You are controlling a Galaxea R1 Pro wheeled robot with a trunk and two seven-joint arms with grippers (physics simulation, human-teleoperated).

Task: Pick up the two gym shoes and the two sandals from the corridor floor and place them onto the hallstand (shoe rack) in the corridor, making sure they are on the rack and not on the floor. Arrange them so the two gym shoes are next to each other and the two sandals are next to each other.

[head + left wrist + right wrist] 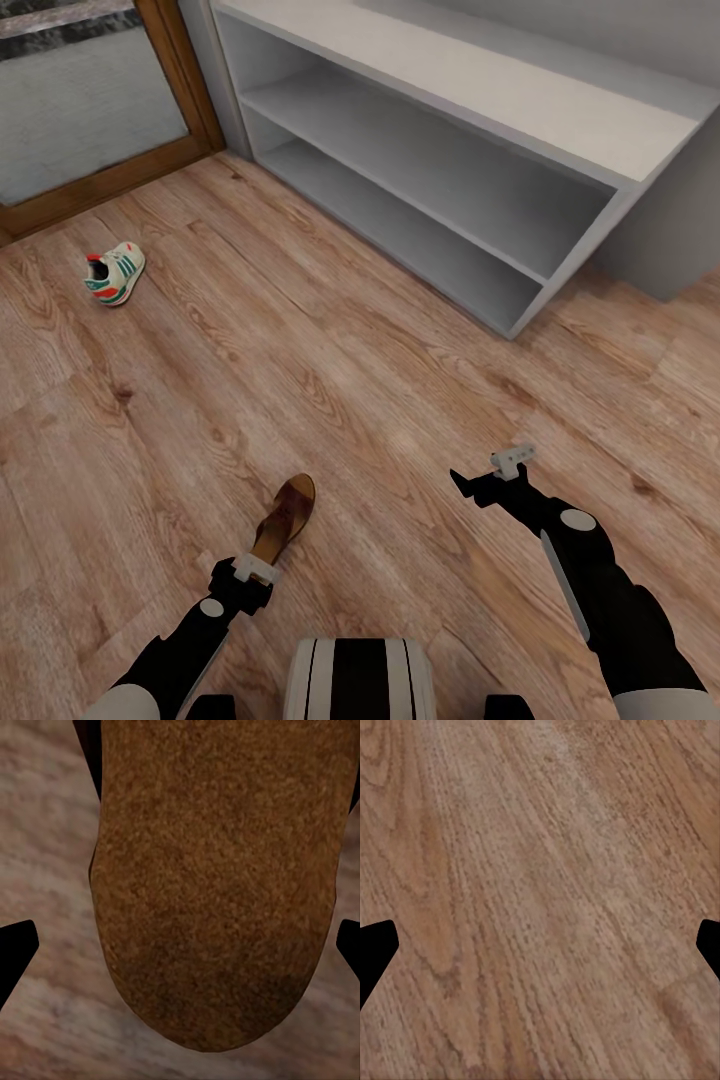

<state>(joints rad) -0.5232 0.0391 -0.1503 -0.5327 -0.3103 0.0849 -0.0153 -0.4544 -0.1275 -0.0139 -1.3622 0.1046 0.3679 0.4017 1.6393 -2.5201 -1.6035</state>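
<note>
L gripper [262,560]: fingers spread wide, sandal [285,518] heel end seen between them, no grip confirmed.
R gripper [490,478]: wide, nothing held, above corridor floor [350,400].
Gym shoe [114,272]: on floor nr glass door [90,100].
Hallstand [440,150]: shelves bare.

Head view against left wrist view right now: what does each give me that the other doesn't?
Head view alone: the gym shoe near the door, the empty hallstand, and the right gripper open over bare boards. Left wrist view alone: the sandal's grainy brown sole up close, a dark finger on each side of it, spread wide. Both: that sandal, the corridor floor and the left gripper.
</note>
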